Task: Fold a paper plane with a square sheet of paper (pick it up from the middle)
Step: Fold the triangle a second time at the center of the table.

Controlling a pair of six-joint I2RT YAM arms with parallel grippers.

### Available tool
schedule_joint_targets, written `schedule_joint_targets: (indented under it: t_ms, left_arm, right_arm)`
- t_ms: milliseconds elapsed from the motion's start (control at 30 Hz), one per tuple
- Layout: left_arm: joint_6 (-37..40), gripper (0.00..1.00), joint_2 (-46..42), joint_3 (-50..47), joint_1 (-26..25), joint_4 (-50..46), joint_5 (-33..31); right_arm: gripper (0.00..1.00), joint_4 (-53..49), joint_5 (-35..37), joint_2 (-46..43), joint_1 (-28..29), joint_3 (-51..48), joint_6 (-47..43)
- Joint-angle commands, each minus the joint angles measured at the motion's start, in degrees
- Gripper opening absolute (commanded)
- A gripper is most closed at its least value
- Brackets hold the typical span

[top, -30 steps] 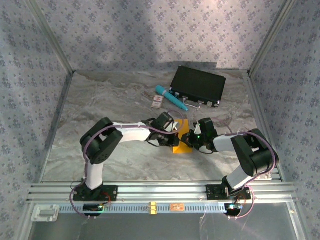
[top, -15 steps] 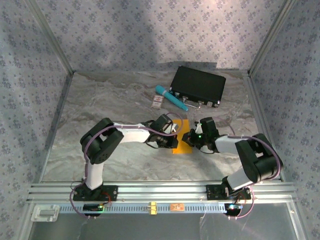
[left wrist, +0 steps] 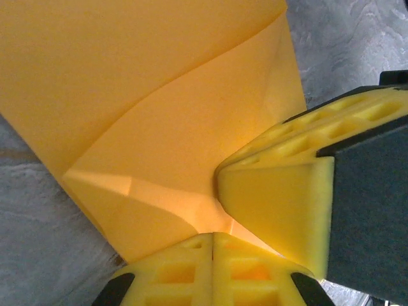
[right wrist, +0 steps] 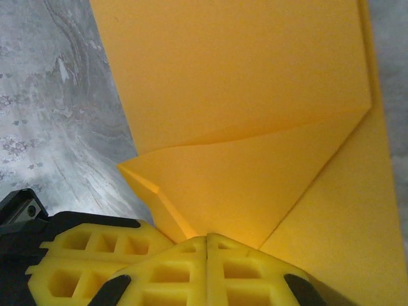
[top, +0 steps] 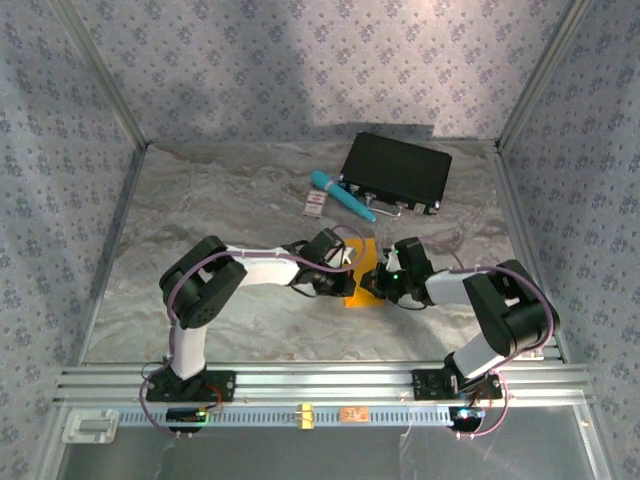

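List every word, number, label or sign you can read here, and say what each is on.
No text can be read.
Card beside the pen: red-and-white print, too small to read.
Orange tag on the front rail: marks too small to read.
Paper: blank on the faces seen from both wrists.

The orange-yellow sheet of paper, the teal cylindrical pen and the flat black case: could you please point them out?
Orange-yellow sheet of paper [left wrist: 146, 76], left wrist view, its flat upper layer.
Teal cylindrical pen [top: 343, 198], top external view, mid-barrel.
Flat black case [top: 397, 170], top external view, lid centre.
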Motion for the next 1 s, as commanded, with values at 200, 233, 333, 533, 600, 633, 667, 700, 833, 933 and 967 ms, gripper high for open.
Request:
schedule_joint_targets:
  t_ms: [200,233,333,533,600,633,667,700,833,933,967]
  left_arm:
    - [1.9,0.0,0.7,-3.0,0.6,-5.8,-3.5]
    - [1.9,0.0,0.7,-3.1,0.5,-5.8,-3.5]
    - [2.2,0.0,0.9,-3.0,0.6,-5.9,-3.4]
    - [4.4,0.0,0.8,-2.7,0.7,-7.4,-3.1]
    - [5.1,0.0,0.4,-2.8,0.7,-7.9,-2.9]
    - [5.6,0.0,0.2,-3.0,0.7,-8.0,-2.6]
    - [6.0,0.0,-0.2,-3.0,0.7,-8.2,-2.3]
    - [6.2,0.0,-0.4,-3.1,0.8,-8.3,-2.3]
    - [7.0,0.0,-1.3,-3.1,1.0,-9.0,-2.2]
    - [7.1,0.0,-1.7,-2.8,1.0,-8.8,-2.1]
    - [7.0,0.0,-1.7,-2.7,1.0,-8.7,-2.0]
  right_arm:
    - [0.0,-5.2,2.4,2.3,-8.7,4.0,-3.6]
    - [0.0,-5.1,2.3,2.6,-9.5,4.4,-3.7]
    - [0.0,-4.9,1.7,3.0,-11.4,5.3,-4.1]
    - [0.0,-6.5,2.1,-1.5,-12.3,5.0,-5.0]
    - [0.0,-6.8,2.0,-3.9,-11.7,4.4,-4.9]
    - [0.0,-6.8,1.9,-4.9,-11.0,4.0,-4.9]
    - [0.0,-6.9,2.0,-5.8,-10.1,3.7,-4.7]
    - [0.0,-6.8,1.9,-6.2,-9.3,3.5,-4.4]
    - [0.0,-5.4,1.4,-5.0,-4.8,3.2,-3.5]
    - [0.0,-3.1,1.2,-2.5,-3.5,3.0,-2.8]
    - [0.0,-2.1,0.8,-1.4,-3.3,3.0,-2.4]
